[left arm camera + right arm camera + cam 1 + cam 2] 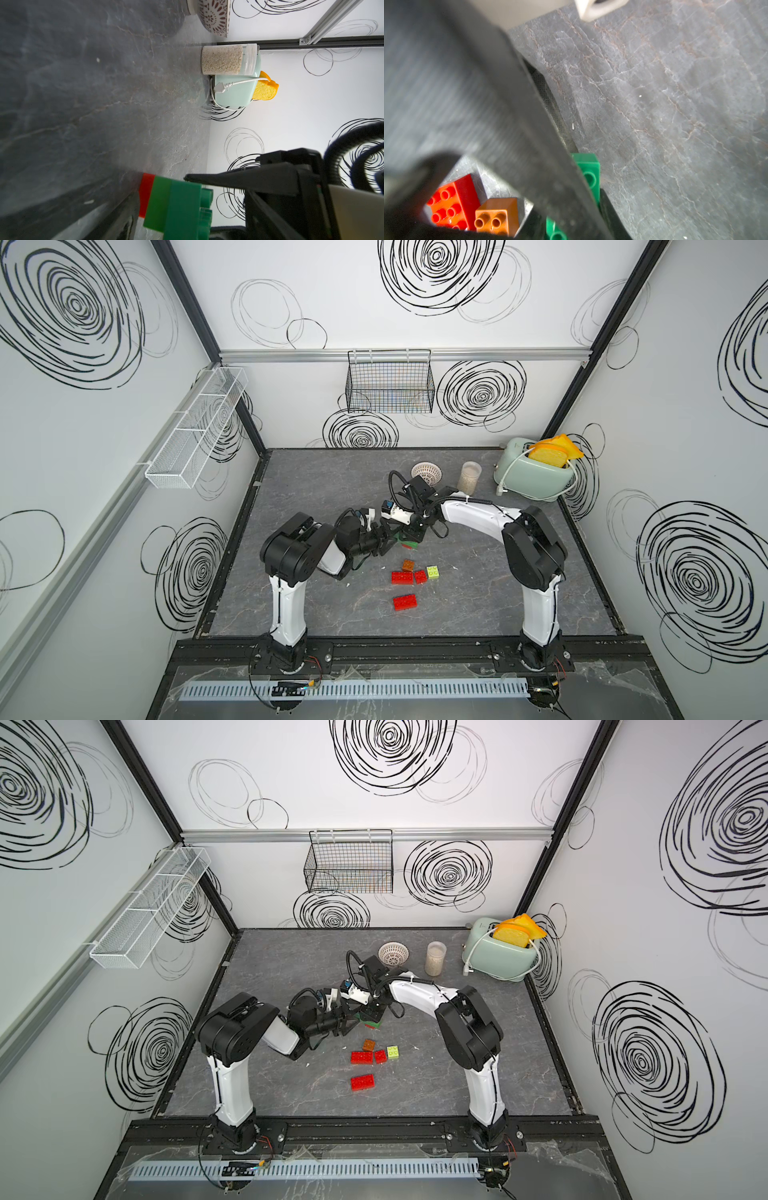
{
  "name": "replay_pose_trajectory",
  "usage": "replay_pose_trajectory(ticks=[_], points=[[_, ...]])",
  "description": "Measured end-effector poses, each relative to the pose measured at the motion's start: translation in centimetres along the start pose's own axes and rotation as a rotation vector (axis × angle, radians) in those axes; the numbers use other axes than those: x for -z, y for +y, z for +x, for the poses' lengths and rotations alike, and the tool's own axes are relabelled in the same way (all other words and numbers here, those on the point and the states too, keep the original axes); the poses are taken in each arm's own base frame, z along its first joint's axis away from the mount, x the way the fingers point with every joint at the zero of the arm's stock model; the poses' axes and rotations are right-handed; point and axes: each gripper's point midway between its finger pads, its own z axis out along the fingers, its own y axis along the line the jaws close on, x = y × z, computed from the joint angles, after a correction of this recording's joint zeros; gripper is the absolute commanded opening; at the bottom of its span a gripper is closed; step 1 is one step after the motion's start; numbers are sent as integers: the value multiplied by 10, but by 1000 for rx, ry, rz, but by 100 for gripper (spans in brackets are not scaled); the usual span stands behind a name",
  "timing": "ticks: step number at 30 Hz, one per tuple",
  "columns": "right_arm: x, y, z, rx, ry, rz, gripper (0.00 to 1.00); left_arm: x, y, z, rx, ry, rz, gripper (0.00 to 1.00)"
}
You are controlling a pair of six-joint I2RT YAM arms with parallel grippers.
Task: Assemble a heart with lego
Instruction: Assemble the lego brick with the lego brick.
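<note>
Top views, both: my left gripper [390,539] lies low over the slate-grey table [316,614], jaws standing apart. Its tips are just beside the green-and-red brick stack [404,540]; I cannot tell whether they touch it. The stack sits mid-table between the two grippers, green bricks above, red at the bottom. My right gripper [415,532] stands over it from above, clamped on the upper green brick. In the left wrist view, one of its black fingers [239,180] lies against that brick's studded edge. The right wrist and its cabling hide most of the stack from overhead.

Nearer me and apart from the stack, loose bricks lie studs up:
- a long red brick [402,577]
- an orange-brown brick [407,565] just beside it
- a small red brick [420,576]
- a lime-yellow brick [433,571]
- a second long red brick [405,601], lying alone and nearer still

Beyond the grippers stand a patterned bowl [426,472], a grain jar [470,477] and a mint toaster [534,477] holding toast slices [555,452].
</note>
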Motion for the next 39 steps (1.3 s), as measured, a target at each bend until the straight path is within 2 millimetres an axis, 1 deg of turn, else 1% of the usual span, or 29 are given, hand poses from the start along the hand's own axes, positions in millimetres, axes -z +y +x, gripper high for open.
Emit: replay_pose_trajectory(ticks=[3,9,16,23,27,35,38,39], points=[[0,0,0,5,0,-1,28,-1,0,1,-4,0,4,79],[0,1,1,16,-6,-3,28,-3,3,2,-1,2,18,72],[1,1,4,17,-18,-11,28,-7,7,7,14,13,29,70],[2,1,4,27,-45,-9,28,-8,4,9,19,17,41,61],[3,2,6,26,-45,-13,27,-9,5,11,28,23,39,59],[5,2,11,24,-59,-20,28,-11,6,16,38,40,52,45],[5,3,12,20,-68,-28,28,-12,6,17,41,45,63,37],[6,3,12,20,-70,-28,28,-12,6,18,42,45,66,36]])
